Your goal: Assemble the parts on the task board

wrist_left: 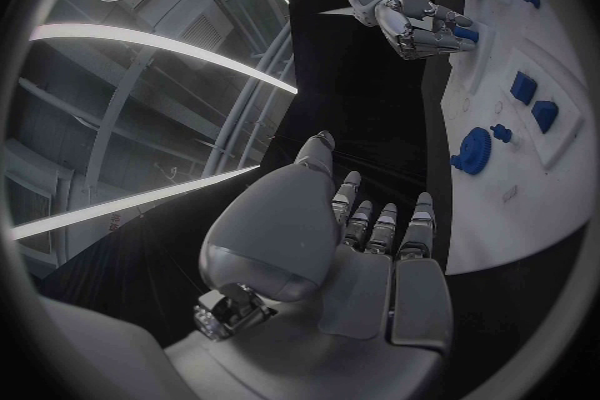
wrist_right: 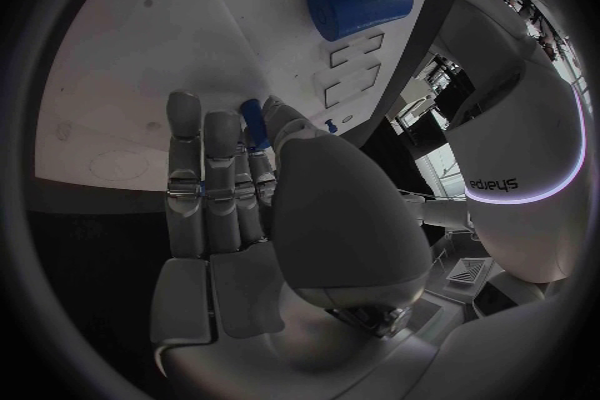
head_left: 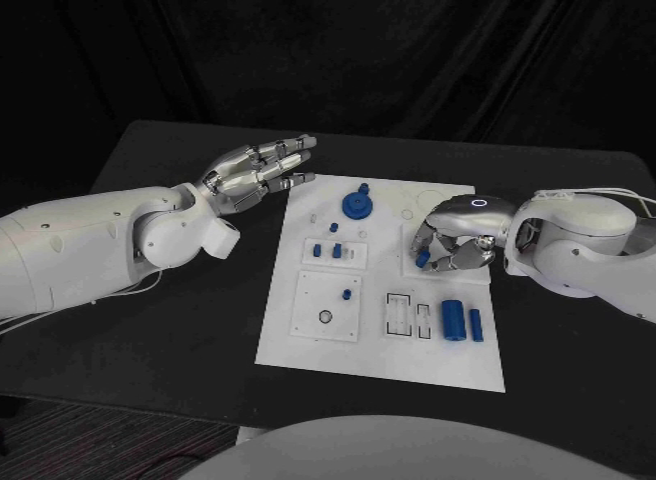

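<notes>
Head view, nearest first: the white task board (head_left: 379, 345) lies in the middle of the black bench (head_left: 170, 330), and on its near right part two blue cylinders lie side by side, a thicker one (head_left: 454, 319) and a thinner one (head_left: 477, 324), beside a pair of rectangular cut-outs (head_left: 399, 312). Further in, the right hand (head_left: 455, 240) sits over the board's right edge with its fingers curled down, pinching a small blue part (head_left: 422, 257) at the fingertips; the right wrist view shows that part (wrist_right: 254, 120) between thumb and fingers above the board. Near the board's middle stand small blue pegs (head_left: 328, 250). Toward the far end rests a round blue gear (head_left: 357, 204). Just off the far left corner, the left hand (head_left: 256, 170) hovers empty, fingers straight and slightly apart.
</notes>
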`<state>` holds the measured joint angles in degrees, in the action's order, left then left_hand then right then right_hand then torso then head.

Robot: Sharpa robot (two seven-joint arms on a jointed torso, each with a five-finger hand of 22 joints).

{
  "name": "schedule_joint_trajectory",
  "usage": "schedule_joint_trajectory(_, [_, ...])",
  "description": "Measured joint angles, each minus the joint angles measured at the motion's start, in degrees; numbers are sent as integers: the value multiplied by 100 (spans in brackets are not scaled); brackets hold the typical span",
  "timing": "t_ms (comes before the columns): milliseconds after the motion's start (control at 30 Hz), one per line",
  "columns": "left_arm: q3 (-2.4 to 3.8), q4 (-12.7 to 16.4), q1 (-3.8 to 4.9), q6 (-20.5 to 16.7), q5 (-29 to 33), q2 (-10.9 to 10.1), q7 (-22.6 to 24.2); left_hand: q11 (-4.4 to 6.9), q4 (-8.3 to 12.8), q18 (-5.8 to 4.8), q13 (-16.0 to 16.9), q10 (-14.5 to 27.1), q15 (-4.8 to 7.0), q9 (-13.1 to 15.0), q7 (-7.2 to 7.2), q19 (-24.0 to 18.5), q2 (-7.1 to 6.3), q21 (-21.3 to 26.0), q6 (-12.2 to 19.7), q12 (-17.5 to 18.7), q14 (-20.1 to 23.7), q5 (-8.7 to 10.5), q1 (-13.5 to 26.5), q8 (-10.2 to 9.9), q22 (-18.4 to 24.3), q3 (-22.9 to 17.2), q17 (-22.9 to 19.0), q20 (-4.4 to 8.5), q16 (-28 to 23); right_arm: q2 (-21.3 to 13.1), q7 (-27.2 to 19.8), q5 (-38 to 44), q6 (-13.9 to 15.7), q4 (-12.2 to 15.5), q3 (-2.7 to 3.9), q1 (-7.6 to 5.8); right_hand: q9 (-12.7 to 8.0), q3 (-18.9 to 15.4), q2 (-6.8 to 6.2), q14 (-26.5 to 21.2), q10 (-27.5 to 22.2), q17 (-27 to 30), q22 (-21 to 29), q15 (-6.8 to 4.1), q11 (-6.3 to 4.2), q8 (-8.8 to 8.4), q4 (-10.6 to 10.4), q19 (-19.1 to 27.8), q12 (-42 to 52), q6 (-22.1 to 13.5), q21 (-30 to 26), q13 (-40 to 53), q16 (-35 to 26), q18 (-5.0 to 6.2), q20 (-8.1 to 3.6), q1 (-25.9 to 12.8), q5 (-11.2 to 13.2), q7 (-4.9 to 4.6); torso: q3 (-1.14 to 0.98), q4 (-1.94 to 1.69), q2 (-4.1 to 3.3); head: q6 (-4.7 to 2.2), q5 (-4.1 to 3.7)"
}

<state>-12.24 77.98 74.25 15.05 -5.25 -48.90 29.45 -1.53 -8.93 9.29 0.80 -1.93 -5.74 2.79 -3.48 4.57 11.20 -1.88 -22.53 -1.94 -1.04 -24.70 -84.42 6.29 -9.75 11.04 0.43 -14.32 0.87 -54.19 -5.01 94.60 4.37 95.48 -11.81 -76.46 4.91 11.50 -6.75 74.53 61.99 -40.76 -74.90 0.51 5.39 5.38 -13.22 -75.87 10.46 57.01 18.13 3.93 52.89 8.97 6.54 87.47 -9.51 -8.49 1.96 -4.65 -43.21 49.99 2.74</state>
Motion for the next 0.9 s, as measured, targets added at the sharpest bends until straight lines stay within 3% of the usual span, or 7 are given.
schedule_joint_trajectory(233, [0, -7, -9, 6, 0, -9, -10, 0, 0, 0, -1, 0, -12, 0, 0, 0, 37, 0, 0, 0, 13, -22, -1, -1, 0, 0, 0, 0, 0, 37, -60, 0, 89, -23, -6, 30, 94, 180, 32, 154, 281, -152, -4, -51, -76, 102, 59, -113, -23, 257, 331, 0, 132, -1, -70, 168, -43, 51, 2, -1, 2, 0, 8])
schedule_joint_trajectory(433, [0, -10, -20, 14, 0, -10, -28, 0, 0, 0, 5, 0, -42, 0, 0, 0, 46, 0, 0, -26, -1, -22, 0, 16, 5, 0, 0, 0, 0, 47, -81, 2, 177, -30, -10, 41, 176, 401, 39, 185, 457, -179, -5, -82, -93, 140, 249, -156, -99, 381, 422, -32, 133, -1, -114, 405, -194, 53, 4, -2, 5, 0, 6])
schedule_joint_trajectory(633, [0, -5, -26, 22, 0, -34, -51, -20, -16, 0, 7, -20, -42, 0, -6, 0, 55, 0, -6, -31, -1, -36, 9, 21, 6, -16, 0, 0, 0, 9, -102, 3, 308, 5, -16, 51, 230, 471, 60, 216, 518, -209, -4, -113, -50, 183, 320, -164, -132, 480, 546, -18, 133, -1, -122, 453, -188, 78, 4, -3, 6, 0, 26])
schedule_joint_trajectory(900, [-1, 6, -30, 31, 0, -58, -106, -39, -16, 0, 10, -39, -42, 2, -41, 0, 68, 0, -42, -46, -1, -45, 22, 46, 6, -16, 4, 0, 0, -157, -151, 40, 766, 262, -19, 42, 378, 533, 90, 224, 585, -144, -4, -145, 15, 283, 431, -152, -132, 689, 684, 0, 83, -1, -173, 557, 61, 135, 3, -1, 5, 0, 53])
